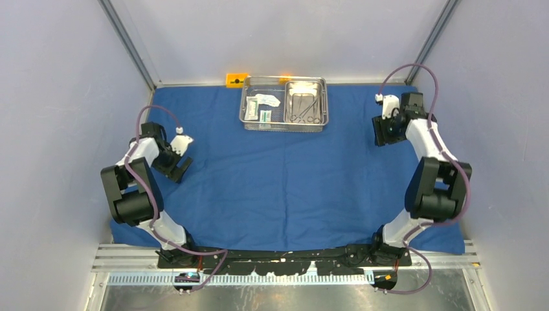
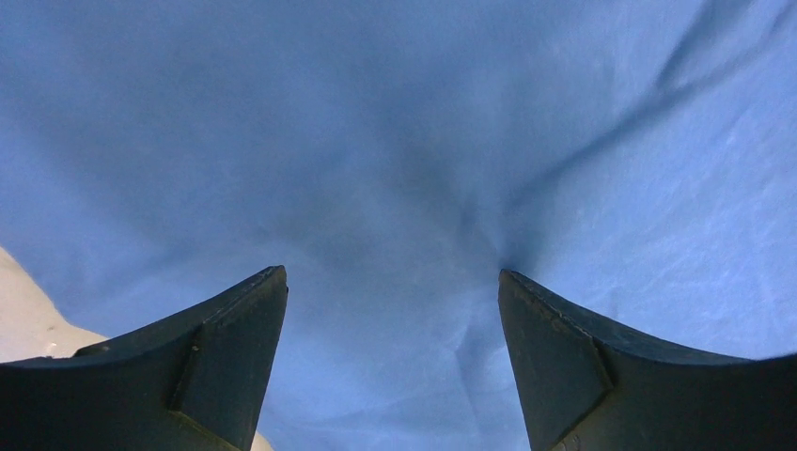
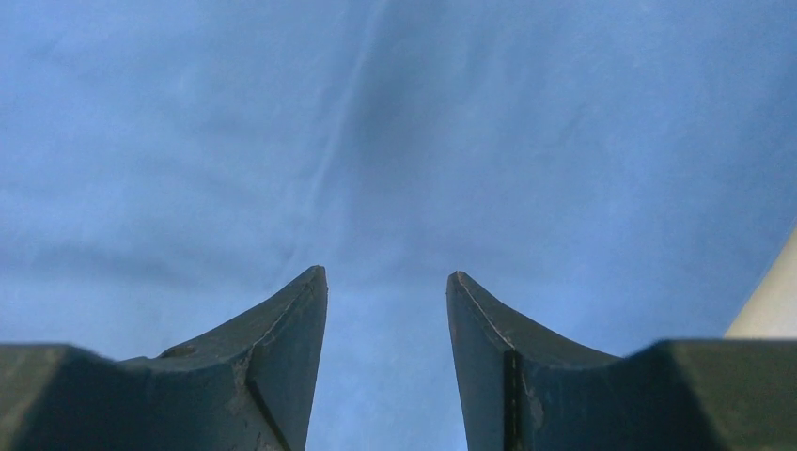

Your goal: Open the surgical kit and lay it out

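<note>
Two arms, both w/ jaws apart and nothing between them. My left gripper (image 1: pixel 177 169) hangs over the blue cloth wrap (image 1: pixel 285 188) near the worktop's left edge, roughly mid-depth, fingers well spread. In the left wrist view the left gripper (image 2: pixel 392 272) frames only creased blue fabric (image 2: pixel 404 141), w/ a sliver of pale surface at the bottom-left corner.

My right gripper (image 1: pixel 386 133) sits near the far right corner, also above the cloth. Its gap is narrower than the left's but clearly open. In the right wrist view the right gripper (image 3: pixel 387 272) shows bare blue cloth (image 3: pixel 395 122) between the fingertips, plus a pale strip at the right border. Can't tell if the left gripper touches the fabric; the right one is clear of it.

Cloth is spread flat, covering nearly the whole worktop from near edge to far edge.

Mesh basket (image 1: pixel 285 128) stands on the cloth at the middle of the far edge, well apart from both grippers. Inside it:
- left half: white-green packets (image 1: pixel 263 107), lying loose; exact count too small to tell.
- right half: smaller steel tray (image 1: pixel 299 87), upright, w/ thin scissors and forceps (image 1: pixel 304 113) lying in it; can't separate the pieces at this res.

Orange block (image 1: pixel 237 80) sits at the far edge just beside the basket's far left corner, off the cloth.
</note>
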You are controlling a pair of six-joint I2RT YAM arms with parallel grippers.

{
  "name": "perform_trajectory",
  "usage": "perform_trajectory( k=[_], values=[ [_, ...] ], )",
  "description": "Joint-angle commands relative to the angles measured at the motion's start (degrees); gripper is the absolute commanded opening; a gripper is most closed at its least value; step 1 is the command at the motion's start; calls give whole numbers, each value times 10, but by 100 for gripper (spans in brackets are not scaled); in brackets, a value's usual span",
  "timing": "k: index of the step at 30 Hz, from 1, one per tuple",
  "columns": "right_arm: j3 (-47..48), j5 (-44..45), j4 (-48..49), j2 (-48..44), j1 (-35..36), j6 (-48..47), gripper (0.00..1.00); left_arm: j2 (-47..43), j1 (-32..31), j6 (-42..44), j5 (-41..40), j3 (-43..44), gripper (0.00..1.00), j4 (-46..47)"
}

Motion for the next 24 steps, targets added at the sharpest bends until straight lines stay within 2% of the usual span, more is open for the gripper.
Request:
perform_trajectory(
  k=[1,9,16,21,24],
  values=[
    [-85,-41,-74,-81,3,-73,55,-20,18,48,-38,-31,85,-6],
    [-221,-24,-129,-173,1,-151,54,-29,47,75,-58,-70,85,-2],
    [-316,27,-153,-211,-2,-211,54,-53,48,90,-85,-115,85,19],
    [-314,45,-184,-243,-2,-233,53,-77,48,74,-77,-91,86,12],
    [-267,9,-201,-256,-2,-220,53,-85,49,32,-22,-36,86,-12]
  ],
)
